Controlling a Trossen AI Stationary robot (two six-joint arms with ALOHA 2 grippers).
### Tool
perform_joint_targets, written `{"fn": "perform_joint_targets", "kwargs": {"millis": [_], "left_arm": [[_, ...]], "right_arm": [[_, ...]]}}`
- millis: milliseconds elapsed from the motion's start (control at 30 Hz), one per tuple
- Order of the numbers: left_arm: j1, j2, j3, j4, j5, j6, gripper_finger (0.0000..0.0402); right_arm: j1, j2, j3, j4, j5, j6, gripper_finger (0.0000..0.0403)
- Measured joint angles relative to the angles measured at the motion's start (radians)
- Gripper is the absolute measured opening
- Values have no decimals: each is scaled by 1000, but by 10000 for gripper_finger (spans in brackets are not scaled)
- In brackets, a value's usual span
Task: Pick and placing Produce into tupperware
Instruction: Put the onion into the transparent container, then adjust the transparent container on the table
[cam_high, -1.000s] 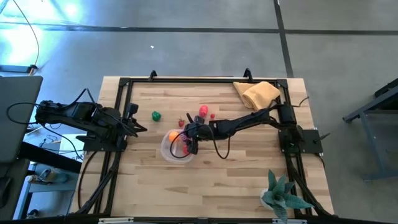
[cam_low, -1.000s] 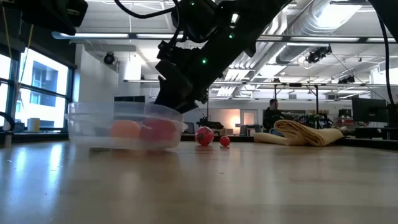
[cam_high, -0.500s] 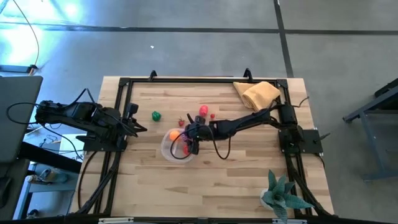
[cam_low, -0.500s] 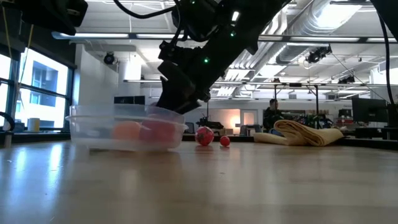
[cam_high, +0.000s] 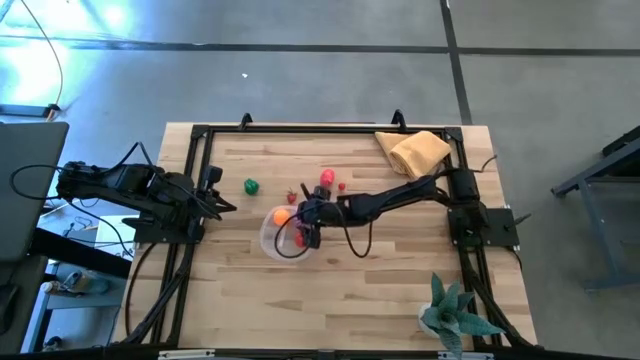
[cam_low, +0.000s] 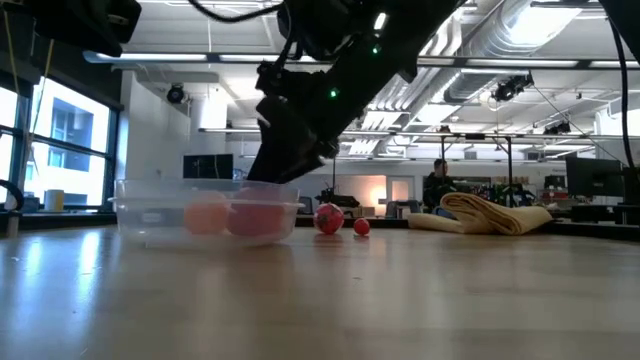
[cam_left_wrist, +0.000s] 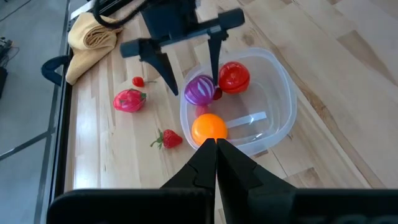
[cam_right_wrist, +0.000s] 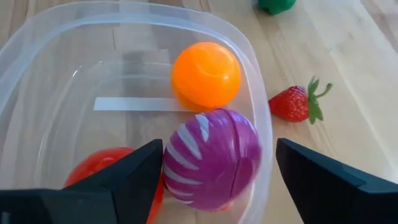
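Note:
The clear round tupperware (cam_high: 268, 240) (cam_low: 150, 212) (cam_left_wrist: 283, 106) (cam_right_wrist: 37, 50) sits on its base left of the table's middle. It holds an orange ball (cam_right_wrist: 205, 73), a red tomato (cam_left_wrist: 234, 76) and a purple striped piece (cam_right_wrist: 211, 158). My right gripper (cam_right_wrist: 219, 149) (cam_high: 300, 232) (cam_left_wrist: 196, 88) hangs open over the container's right rim. One finger is inside it, one is outside, and the purple piece lies between them. A strawberry (cam_high: 292, 196), a green piece (cam_high: 250, 186), a pink piece (cam_high: 327, 178) and a small red piece (cam_high: 341, 186) lie on the table. My left gripper (cam_high: 222, 200) (cam_left_wrist: 216, 144) waits shut at the left. My right gripper points down with its fingers spread wide on either side of the purple striped piece (cam_right_wrist: 186, 168), which rests in the container. The inner finger (cam_right_wrist: 140, 180) borders the piece in the wrist view. I cannot tell whether it touches.
A folded tan cloth (cam_high: 415, 150) lies at the far right corner and a teal spiky plant (cam_high: 450, 310) stands at the near right. A black frame rail (cam_high: 300, 128) runs around the table. A person (cam_low: 437, 180) sits far off in the room behind.
The container has slid a little toward the table's right. Its left rim, raised half a second ago, lies level again.

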Motion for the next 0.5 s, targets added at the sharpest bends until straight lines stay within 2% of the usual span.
{"fn": "perform_joint_targets", "kwargs": {"millis": [167,300,433,500], "left_arm": [[0,0,0,1,0,0,3],[0,0,0,0,0,0,3],[0,0,0,0,0,0,3],[0,0,0,0,0,0,3]], "right_arm": [[14,-56,0,10,30,-32,305],[33,-77,0,131,43,-88,305],[37,-59,2,301,-44,-109,303],[37,-39,1,325,-101,-104,299]]}}
